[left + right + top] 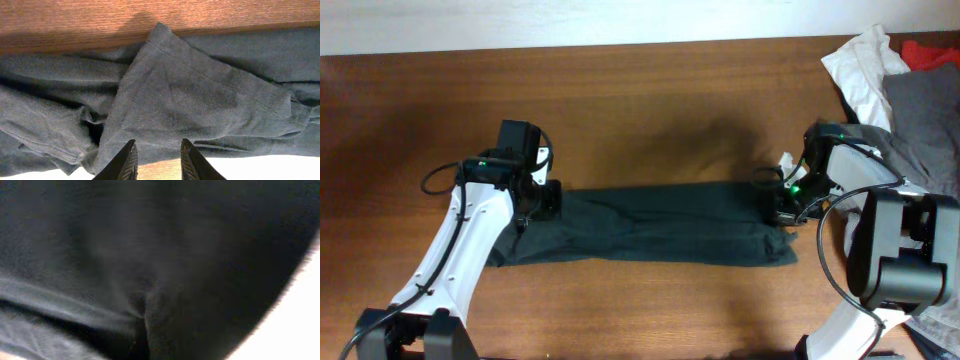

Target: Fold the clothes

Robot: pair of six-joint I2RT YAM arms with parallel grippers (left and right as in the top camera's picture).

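Brown wooden table point(640, 90), overhead view: the T-shirt point(660, 225) lies across its middle as a long dark band, its lettering hidden. I see the left gripper point(542, 200) well above the T-shirt's left end and the right gripper point(785, 205) at its right end. A heap of clothes point(910, 90) beyond that end is cut off by the frame. Left wrist view: fingers point(127, 160) stand apart over the T-shirt's near edge, with a sleeve spread ahead of them. Right wrist view: blurred dark cloth fills most of it. The fingers are hidden, and the jaws are closed on a pucker of T-shirt.
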